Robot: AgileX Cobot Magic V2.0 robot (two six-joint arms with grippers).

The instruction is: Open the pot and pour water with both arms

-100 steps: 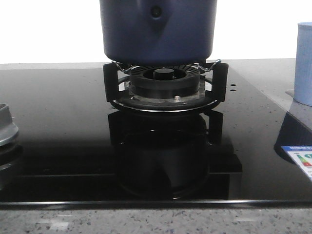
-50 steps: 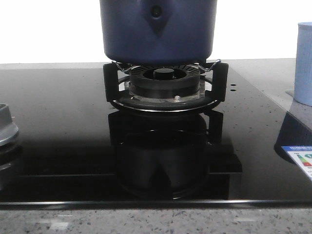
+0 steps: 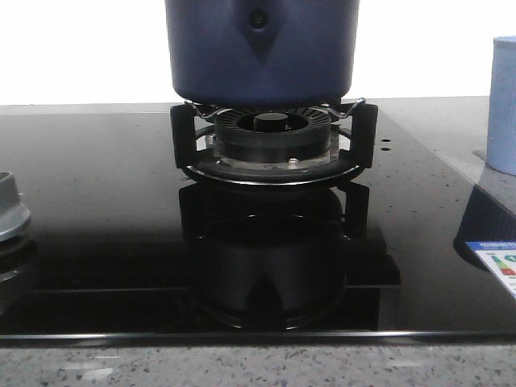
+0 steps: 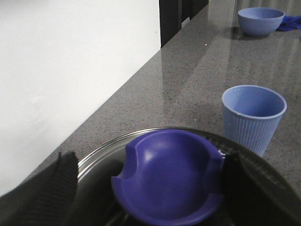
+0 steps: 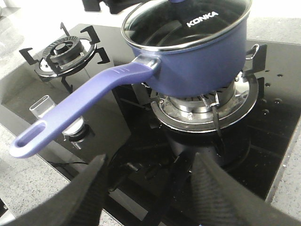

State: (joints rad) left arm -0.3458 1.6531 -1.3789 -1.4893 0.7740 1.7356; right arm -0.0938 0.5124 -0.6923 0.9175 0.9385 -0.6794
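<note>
- The pot point(image 3: 261, 50) sits on the burner grate point(image 3: 274, 137), glass lid point(image 4: 101, 157) still on.
- Left fingers point(image 4: 40, 197) flank the lid's purple knob point(image 4: 169, 176), spread, seemingly not yet gripping.
- Right fingers point(image 5: 214, 193) are parted and empty; the pot's long handle point(image 5: 80, 110) points toward them, slightly ahead.

No visible shift across front views: dark navy-blue round matte pot point(image 3: 261, 50) seated same on black burner grate point(image 3: 272, 137), pale blue ribbed cup point(image 3: 503, 105) at three o'clock unmoved. No arm entering.
</note>
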